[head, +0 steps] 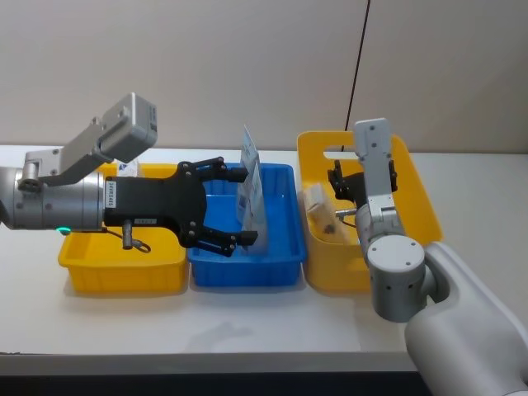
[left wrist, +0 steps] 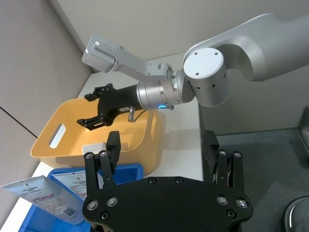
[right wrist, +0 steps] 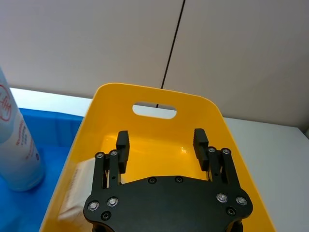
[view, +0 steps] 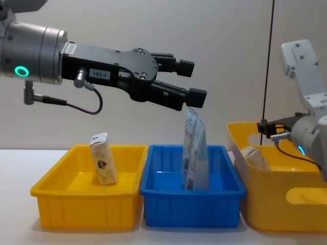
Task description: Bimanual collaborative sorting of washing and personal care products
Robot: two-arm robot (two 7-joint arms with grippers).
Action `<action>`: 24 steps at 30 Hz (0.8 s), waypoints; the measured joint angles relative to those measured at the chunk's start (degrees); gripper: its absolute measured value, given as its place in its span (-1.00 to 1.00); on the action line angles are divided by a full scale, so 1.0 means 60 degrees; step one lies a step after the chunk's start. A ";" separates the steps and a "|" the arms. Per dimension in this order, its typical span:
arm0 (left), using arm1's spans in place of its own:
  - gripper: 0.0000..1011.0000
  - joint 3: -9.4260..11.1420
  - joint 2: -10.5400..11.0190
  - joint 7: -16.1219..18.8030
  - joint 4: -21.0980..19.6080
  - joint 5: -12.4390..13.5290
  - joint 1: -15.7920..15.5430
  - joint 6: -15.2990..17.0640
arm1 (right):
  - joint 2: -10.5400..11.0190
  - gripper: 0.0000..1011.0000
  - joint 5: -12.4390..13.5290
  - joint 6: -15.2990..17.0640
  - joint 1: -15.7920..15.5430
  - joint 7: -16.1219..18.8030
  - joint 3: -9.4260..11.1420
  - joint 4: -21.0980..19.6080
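Currently, two pouches (view: pixel 196 158) and one cream pack (view: pixel 102 158) are binned; left gripper (view: pixel 193 80) and right gripper (right wrist: pixel 161 137) are spread apart.

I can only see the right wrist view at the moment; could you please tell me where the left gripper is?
Observer: The left gripper hangs open over the blue bin, just above the tops of the two pouches standing upright in it.
Operator: Thank you. Is there anything in the bin beyond the blue one, on the far left?
Observer: Yes, a small cream pack stands on end in the left yellow bin.
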 joint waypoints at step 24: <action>0.98 0.0000 0.0000 0.0000 -0.0001 0.0000 0.0001 0.0000 | 0.0586 0.98 0.0272 0.0578 -0.1503 0.0798 0.0175 -0.2960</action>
